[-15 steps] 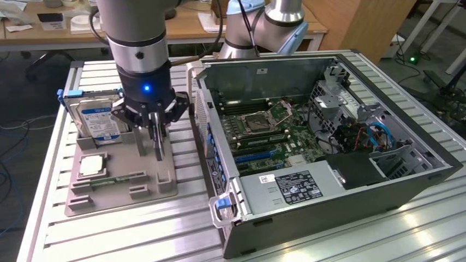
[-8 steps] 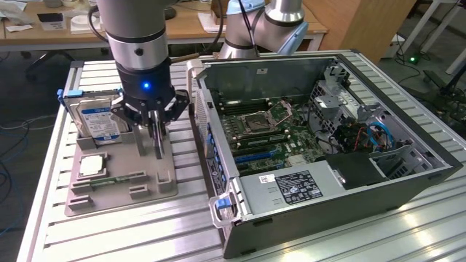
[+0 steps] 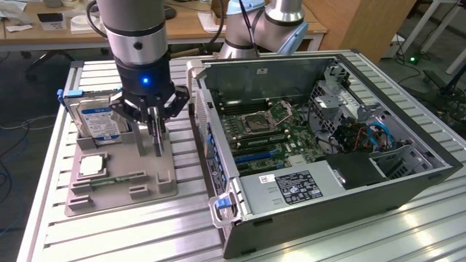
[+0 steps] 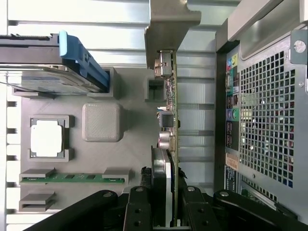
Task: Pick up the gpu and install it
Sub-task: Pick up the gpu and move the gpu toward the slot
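The gpu (image 3: 156,139) hangs edge-on and upright between my gripper's fingers, its lower end just above the grey fixture tray (image 3: 124,192). My gripper (image 3: 154,117) is shut on the gpu. In the wrist view the gpu (image 4: 169,120) is a thin card on edge with its metal bracket (image 4: 168,24) at the far end, and my gripper (image 4: 163,204) clamps it with black fingers (image 4: 137,209) on either side. The card's slot block (image 4: 155,89) in the tray lies beside it. The open computer case (image 3: 407,180) stands to the exterior view's right, its motherboard (image 3: 266,131) exposed.
On the tray (image 4: 130,159) stand a blue-labelled hard drive (image 3: 98,123) (image 4: 48,72), a square processor (image 3: 93,165) (image 4: 46,138) and a green memory stick (image 3: 117,179) (image 4: 67,177). The case's perforated rear panel (image 4: 269,110) is close beside the card. A power supply (image 3: 291,188) sits at the case rear.
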Controlling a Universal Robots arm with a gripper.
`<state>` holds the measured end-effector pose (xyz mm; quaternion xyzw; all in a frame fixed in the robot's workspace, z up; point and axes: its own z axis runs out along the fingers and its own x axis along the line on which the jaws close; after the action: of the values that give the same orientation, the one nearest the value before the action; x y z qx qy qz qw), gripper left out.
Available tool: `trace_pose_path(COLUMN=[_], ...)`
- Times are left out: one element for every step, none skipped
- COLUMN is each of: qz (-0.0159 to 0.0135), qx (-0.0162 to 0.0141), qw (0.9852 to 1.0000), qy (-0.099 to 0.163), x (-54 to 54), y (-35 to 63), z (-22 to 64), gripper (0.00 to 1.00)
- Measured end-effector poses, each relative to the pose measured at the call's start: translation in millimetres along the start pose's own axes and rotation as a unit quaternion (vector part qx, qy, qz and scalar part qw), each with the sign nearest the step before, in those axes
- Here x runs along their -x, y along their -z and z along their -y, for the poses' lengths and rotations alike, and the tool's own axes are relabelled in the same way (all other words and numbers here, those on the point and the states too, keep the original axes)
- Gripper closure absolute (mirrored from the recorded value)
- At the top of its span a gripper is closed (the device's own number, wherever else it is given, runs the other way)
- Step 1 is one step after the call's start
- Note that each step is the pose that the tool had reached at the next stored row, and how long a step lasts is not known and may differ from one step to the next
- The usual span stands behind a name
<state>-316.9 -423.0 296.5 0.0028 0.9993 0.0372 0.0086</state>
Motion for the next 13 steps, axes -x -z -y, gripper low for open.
trace_pose_path(qz=[0.0, 0.0, 0.0, 0.0, 0.0, 0.0, 0.0, 0.0, 0.0, 0.0, 0.0, 0.0, 0.0], qx=[0.0, 0.0, 0.0, 0.0, 0.0, 0.0, 0.0, 0.0, 0.0, 0.0, 0.0, 0.0, 0.0], qw=[1.0, 1.0, 1.0, 1.0, 1.0, 1.0, 1.0, 1.0, 1.0, 1.0, 1.0, 1.0, 1.0], qy=[0.0, 0.0, 0.0, 0.0, 0.0, 0.0, 0.0, 0.0, 0.0, 0.0, 0.0, 0.0, 0.0], x=[0.0, 0.1, 0.1, 0.1, 0.1, 0.1, 0.2, 0.2, 0.2, 0.2, 0.2, 0.2, 0.3], y=[1.1, 2.4, 3.7, 4.9, 6.1, 7.3, 8.5, 9.7, 10.9, 11.8, 12.6, 13.3, 13.9], z=[-0.1, -0.2, -0.3, -0.4, -0.5, -0.6, -0.7, -0.7, -0.8, -0.9, -0.9, -1.0, -1.0], gripper=[0.71, 0.71, 0.71, 0.71, 0.71, 0.71, 0.71, 0.71, 0.71, 0.71, 0.71, 0.71, 0.71])
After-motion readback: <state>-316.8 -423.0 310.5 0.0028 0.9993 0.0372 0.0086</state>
